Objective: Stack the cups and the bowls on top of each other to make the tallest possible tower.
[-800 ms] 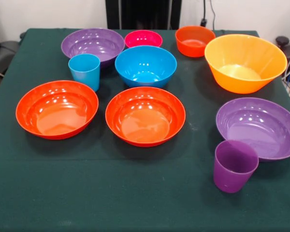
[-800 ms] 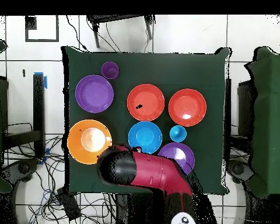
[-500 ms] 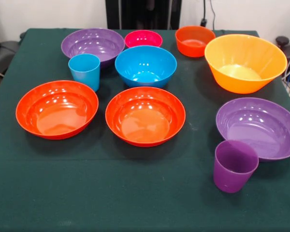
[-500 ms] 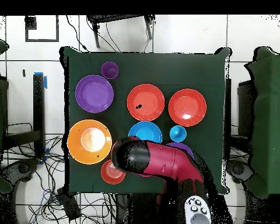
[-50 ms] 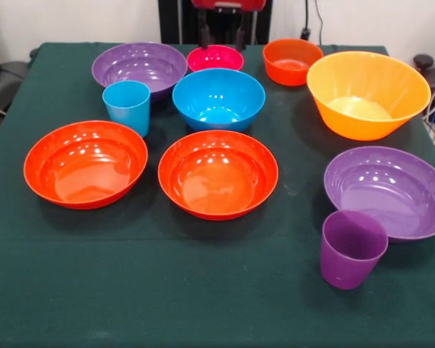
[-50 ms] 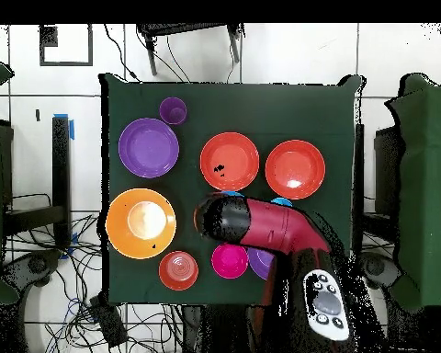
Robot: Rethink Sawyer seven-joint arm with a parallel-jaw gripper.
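My gripper (image 5: 223, 35) hangs open at the top of the front view, just above the small pink bowl (image 5: 214, 56). Its dark fingers (image 5: 205, 32) hold nothing. In front of it sit the blue bowl (image 5: 218, 98), the light blue cup (image 5: 127, 106) and two orange-red bowls (image 5: 85, 163) (image 5: 217, 172). One purple bowl (image 5: 139, 67) is at the back left. The other purple bowl (image 5: 390, 190) is at the right, behind the purple cup (image 5: 352, 248). The yellow-orange bowl (image 5: 367, 93) and small orange bowl (image 5: 292, 61) stand at the back right. Each stands singly; no tower shows.
In the overhead view the red arm (image 6: 265, 230) lies over the blue bowl and most of one purple bowl (image 6: 259, 264). The dark green table (image 5: 203, 290) has open cloth along its front. Cables lie on the floor around it.
The arm has swung across the table from over the small orange bowl toward the blue bowl. The gripper's fingers have come into the front view above the pink bowl.
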